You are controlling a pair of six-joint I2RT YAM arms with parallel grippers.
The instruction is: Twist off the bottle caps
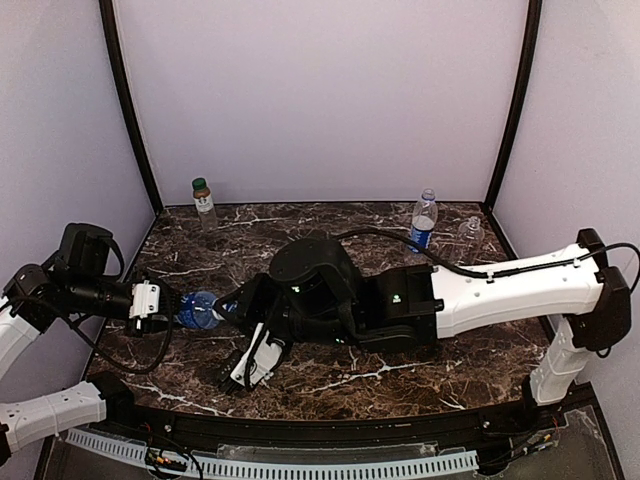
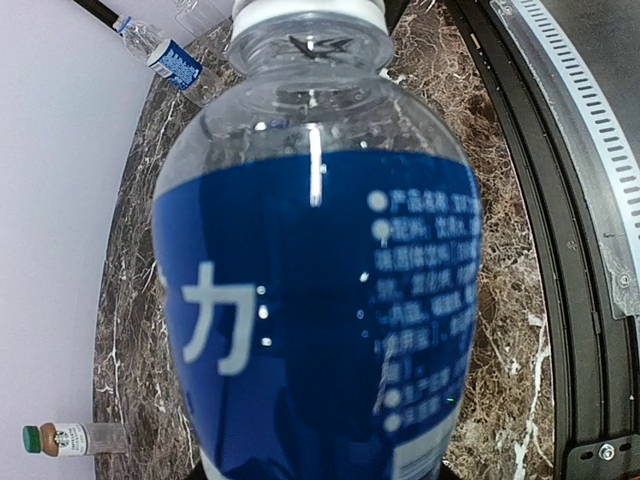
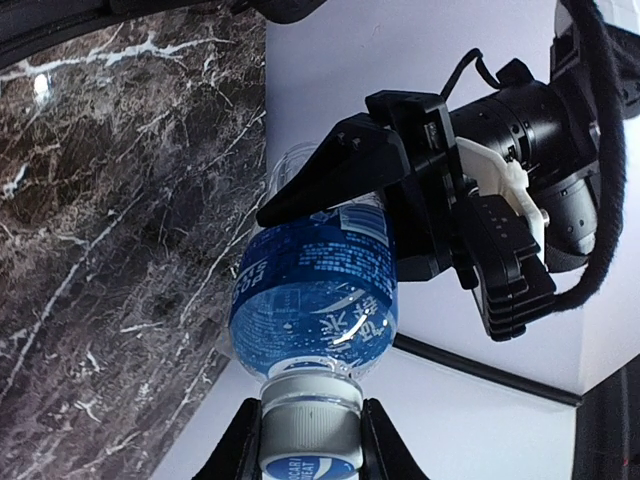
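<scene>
A clear bottle with a blue label (image 1: 200, 309) is held off the table, lying sideways between both arms. My left gripper (image 1: 170, 307) is shut on its lower body; one of its black fingers (image 3: 325, 175) shows over the label in the right wrist view. My right gripper (image 3: 310, 440) is shut on the white cap (image 3: 308, 432), one finger pressed against each side. In the left wrist view the bottle (image 2: 320, 290) fills the frame and hides my left fingers, with the cap (image 2: 308, 12) at the top edge.
Three more bottles stand along the back wall: a brownish one with a green cap (image 1: 204, 200) at the left, a blue-labelled one (image 1: 424, 220) and a clear unlabelled one (image 1: 470, 232) at the right. The right arm (image 1: 500, 290) stretches across the marble table (image 1: 400, 375).
</scene>
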